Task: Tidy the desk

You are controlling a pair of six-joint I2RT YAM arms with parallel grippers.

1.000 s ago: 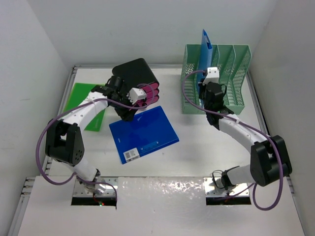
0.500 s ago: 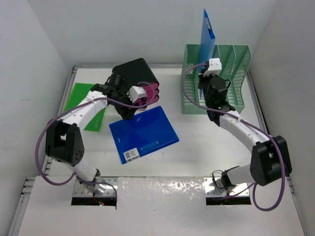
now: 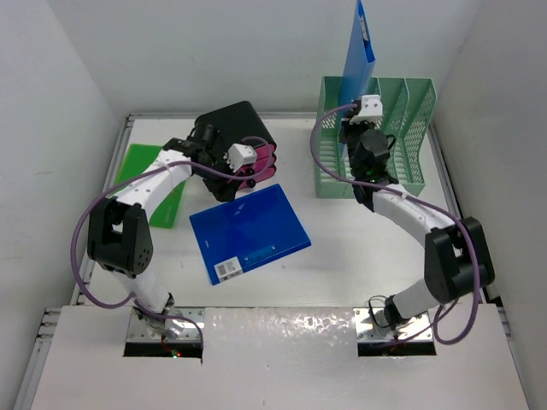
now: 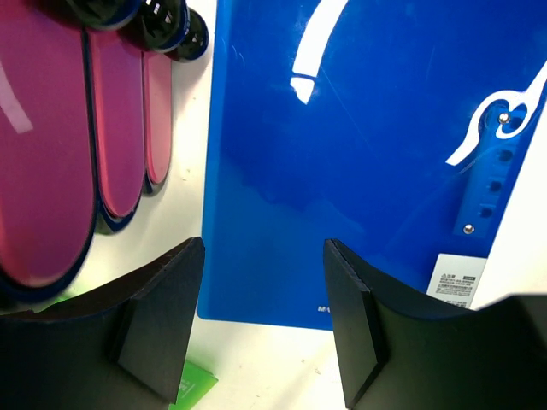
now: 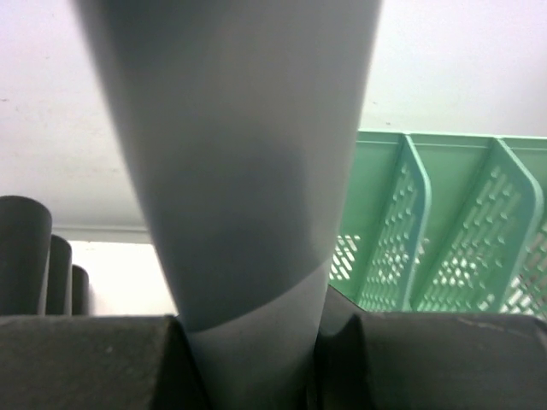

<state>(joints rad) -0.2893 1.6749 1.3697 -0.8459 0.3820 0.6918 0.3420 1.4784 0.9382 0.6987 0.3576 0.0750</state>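
On the white desk [image 3: 367, 256] a dark blue folder [image 3: 249, 232] lies flat at the middle. My left gripper [image 3: 226, 188] hovers open just over that folder's far-left edge [image 4: 359, 154]; its jaws [image 4: 263, 256] hold nothing. Beside it sits the black drawer box [image 3: 231, 128] with pink drawers [image 4: 51, 145]. My right gripper [image 3: 354, 130] is shut on the lower end of a light blue folder [image 3: 359, 43], held upright above the green file rack [image 3: 402, 128]. In the right wrist view this folder [image 5: 239, 171] fills the gap between the jaws [image 5: 252, 342].
A green folder [image 3: 145, 184] lies flat at the far left, partly under the left arm; its corner [image 4: 192, 384] shows below the left jaws. The rack's slots [image 5: 427, 231] stand to the right of the held folder. A shiny foil strip [image 3: 282, 329] runs along the near edge.
My right arm has lifted the light blue folder upward, so it stands higher over the rack. The left gripper has drawn back slightly toward the drawer box.
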